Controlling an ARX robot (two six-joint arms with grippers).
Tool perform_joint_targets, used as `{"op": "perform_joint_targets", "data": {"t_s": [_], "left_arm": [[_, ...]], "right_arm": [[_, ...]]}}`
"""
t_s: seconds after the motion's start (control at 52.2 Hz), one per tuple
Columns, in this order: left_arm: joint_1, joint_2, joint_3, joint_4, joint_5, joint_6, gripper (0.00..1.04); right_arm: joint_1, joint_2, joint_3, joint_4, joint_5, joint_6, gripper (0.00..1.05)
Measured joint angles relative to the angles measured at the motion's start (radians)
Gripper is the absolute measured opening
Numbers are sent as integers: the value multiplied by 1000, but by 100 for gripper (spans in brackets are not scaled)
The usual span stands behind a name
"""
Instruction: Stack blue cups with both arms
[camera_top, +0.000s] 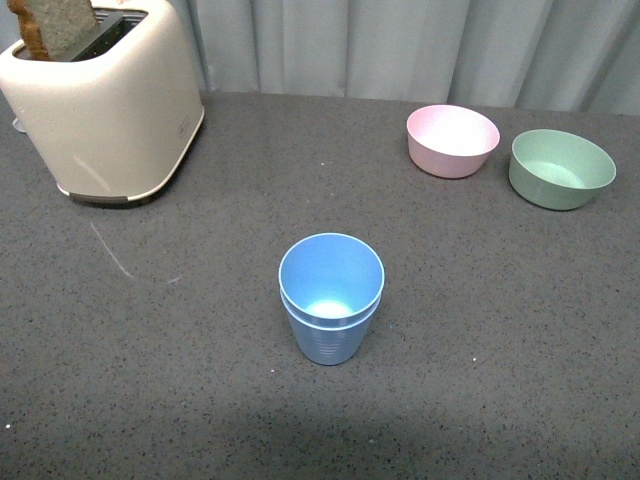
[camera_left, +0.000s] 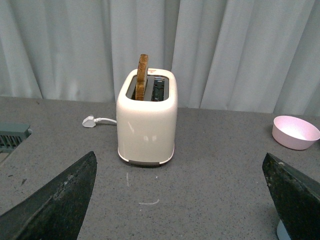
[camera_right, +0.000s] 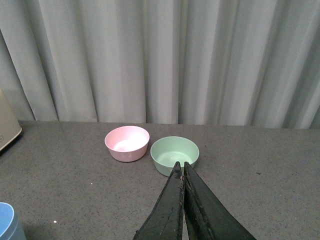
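Grey counter (camera_top: 520, 330), nested blue cups (camera_top: 330, 296) mid-surface

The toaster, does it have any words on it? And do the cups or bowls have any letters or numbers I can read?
Toaster: a tiny dark mark on its side, maybe a logo, too small and blurred to read.
Stacked blue cups: no writing shows.
Pink bowl: no writing shows.
Green bowl: no writing shows.
So there is no text here that can be read.
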Motion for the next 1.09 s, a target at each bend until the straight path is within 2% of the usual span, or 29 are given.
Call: {"op": "perform_joint_targets", "data": {"t_s": [0.077, 0.191, 0.402, 0.632, 0.785, 0.957, 1.091], "left_arm": [[0, 0, 0, 0, 0, 0, 98], [0, 0, 0, 0, -1, 0, 98], [0, 0, 0, 0, 0, 0, 98], [0, 0, 0, 0, 0, 0, 98], [0, 0, 0, 0, 0, 0, 98], [0, 0, 0, 0, 0, 0, 98], [0, 0, 0, 0, 0, 0, 98]], "right_arm": [[0, -14, 0, -15, 0, 0, 1], [0, -148, 0, -180, -2, 0, 1], [0, -182, 0, -190, -2, -1, 1], [0, -183, 0, -190, -2, -1, 37], [0, -183, 0, -190, -2, -1, 71], [0, -183, 0, -190, -2, 0, 96], [0, -183, 0, -190, -2, 0, 95]]}}
